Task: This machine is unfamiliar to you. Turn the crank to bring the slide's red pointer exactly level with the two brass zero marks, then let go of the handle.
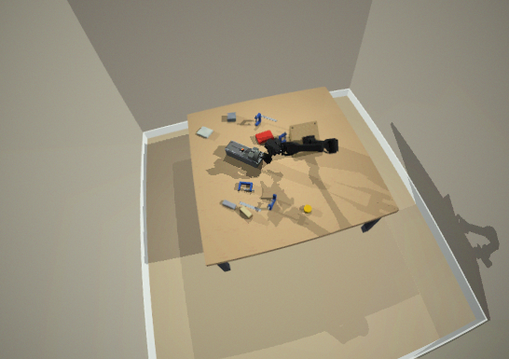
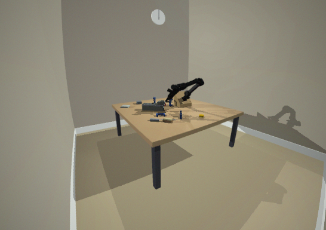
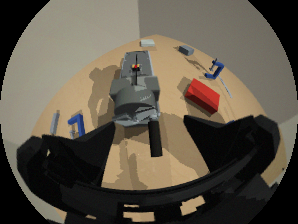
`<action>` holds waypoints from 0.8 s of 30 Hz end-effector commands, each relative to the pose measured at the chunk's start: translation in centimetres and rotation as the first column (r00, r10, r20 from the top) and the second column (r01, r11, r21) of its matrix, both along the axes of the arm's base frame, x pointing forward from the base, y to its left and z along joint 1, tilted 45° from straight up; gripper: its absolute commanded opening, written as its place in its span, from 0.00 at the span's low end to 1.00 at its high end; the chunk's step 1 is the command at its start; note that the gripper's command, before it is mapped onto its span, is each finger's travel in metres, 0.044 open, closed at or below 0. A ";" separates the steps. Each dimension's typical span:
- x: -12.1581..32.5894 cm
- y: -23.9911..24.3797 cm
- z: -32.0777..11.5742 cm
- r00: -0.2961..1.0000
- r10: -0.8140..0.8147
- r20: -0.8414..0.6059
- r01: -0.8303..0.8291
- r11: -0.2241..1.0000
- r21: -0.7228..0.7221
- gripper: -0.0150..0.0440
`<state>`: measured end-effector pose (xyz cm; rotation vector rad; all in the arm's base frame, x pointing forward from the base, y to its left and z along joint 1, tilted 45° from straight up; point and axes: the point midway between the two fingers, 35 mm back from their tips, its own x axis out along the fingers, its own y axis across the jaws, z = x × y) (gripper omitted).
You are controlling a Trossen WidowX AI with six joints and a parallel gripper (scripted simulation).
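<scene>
— What is the state of our black two-fingered pincer (image 1: 267, 158) (image 2: 167, 100) (image 3: 150, 131)?
— Released; in our wrist view, the black cylindrical crank handle (image 3: 155, 139) lies between its spread fingers, ungripped.
— And beyond?
— We see the grey box-shaped machine (image 1: 243, 154) (image 2: 153, 107) (image 3: 135, 95) on the wooden table (image 1: 233, 238) (image 2: 155, 134) (image 3: 172, 60).

Red block (image 1: 265, 136) (image 3: 202, 96), grey machine (image 1: 243, 154) (image 2: 153, 107) (image 3: 135, 95), black handle (image 3: 155, 139), yellow disc (image 1: 308, 209) (image 2: 201, 115), apparently unpatterned.

The wooden table (image 1: 298, 228) (image 2: 191, 123) carries 1 red block (image 1: 264, 136) (image 3: 202, 96).
</scene>
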<state>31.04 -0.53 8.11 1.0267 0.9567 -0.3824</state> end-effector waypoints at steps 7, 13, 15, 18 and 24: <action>-0.2 1.2 -1.6 1.000 -0.004 -0.016 0.004 1.000 0.001 1.00; -0.2 1.9 -2.3 1.000 -0.004 -0.015 0.004 1.000 0.002 1.00; -0.2 2.1 -2.5 1.000 -0.004 -0.015 0.004 1.000 0.002 1.00; -0.3 2.5 -2.9 1.000 -0.004 -0.014 0.004 1.000 0.003 1.00; -0.3 3.0 -3.4 1.000 -0.004 -0.014 0.004 1.000 0.003 1.00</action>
